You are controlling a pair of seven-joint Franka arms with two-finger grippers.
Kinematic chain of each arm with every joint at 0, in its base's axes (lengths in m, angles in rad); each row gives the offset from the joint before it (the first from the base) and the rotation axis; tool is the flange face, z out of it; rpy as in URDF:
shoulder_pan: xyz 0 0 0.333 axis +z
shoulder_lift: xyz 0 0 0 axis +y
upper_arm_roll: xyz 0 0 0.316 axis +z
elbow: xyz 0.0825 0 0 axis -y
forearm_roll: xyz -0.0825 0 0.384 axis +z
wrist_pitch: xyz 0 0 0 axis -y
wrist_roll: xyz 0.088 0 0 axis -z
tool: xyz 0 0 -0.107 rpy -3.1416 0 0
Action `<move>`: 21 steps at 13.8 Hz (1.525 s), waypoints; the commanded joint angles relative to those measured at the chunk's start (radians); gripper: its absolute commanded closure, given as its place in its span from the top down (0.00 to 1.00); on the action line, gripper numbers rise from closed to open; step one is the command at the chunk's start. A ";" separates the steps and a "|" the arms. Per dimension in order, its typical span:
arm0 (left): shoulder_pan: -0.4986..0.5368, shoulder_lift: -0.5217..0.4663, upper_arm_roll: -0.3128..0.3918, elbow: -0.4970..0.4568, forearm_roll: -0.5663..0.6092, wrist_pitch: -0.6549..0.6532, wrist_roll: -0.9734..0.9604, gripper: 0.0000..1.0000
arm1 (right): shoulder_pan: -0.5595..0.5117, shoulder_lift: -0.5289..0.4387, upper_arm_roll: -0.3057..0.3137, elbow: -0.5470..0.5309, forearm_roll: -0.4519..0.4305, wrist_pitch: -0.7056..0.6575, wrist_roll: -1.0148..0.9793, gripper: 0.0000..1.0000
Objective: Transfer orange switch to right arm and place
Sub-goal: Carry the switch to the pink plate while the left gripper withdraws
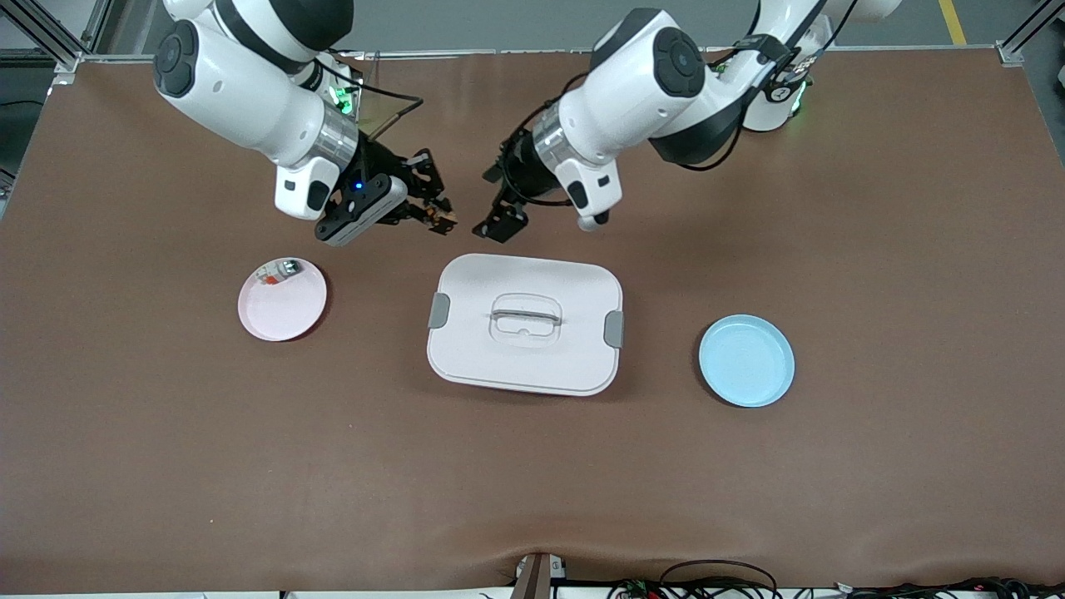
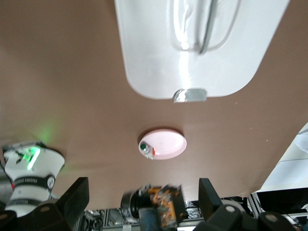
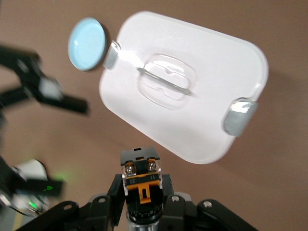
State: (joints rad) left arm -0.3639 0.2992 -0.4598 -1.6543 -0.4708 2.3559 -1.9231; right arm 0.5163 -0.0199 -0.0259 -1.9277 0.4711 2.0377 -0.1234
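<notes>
Orange switch clamped in right hand, up over bare bench near the back edge.

Left hand spread wide, empty, hanging just beside right hand, gap between them. Counted on bench: one white lidded box at centre, two plates. Pink plate toward right arm's end, carrying one whitish part with red patch. Blue plate toward left arm's end, bare. Two arms, both reaching in from back edge.
</notes>
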 commanded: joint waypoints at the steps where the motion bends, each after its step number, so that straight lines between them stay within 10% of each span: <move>1: 0.068 -0.098 0.000 -0.108 0.015 0.006 0.111 1.00 | -0.042 -0.005 0.006 0.022 -0.141 -0.091 -0.161 0.00; 6: 0.166 -0.267 0.001 -0.336 0.017 -0.007 0.433 1.00 | -0.073 -0.006 0.006 0.018 -0.357 -0.183 -0.395 0.00; 11: 0.269 -0.383 -0.002 -0.470 0.217 -0.107 0.715 1.00 | -0.140 0.000 0.006 -0.014 -0.368 -0.203 -0.677 0.00; 21: 0.626 -0.520 -0.002 -0.486 0.322 -0.264 1.674 1.00 | -0.225 -0.034 0.006 -0.358 -0.485 0.116 -0.958 0.00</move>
State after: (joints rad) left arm 0.2149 -0.1602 -0.4504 -2.1314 -0.1971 2.1164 -0.3518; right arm 0.3121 -0.0156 -0.0328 -2.2281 0.0012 2.1152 -1.0519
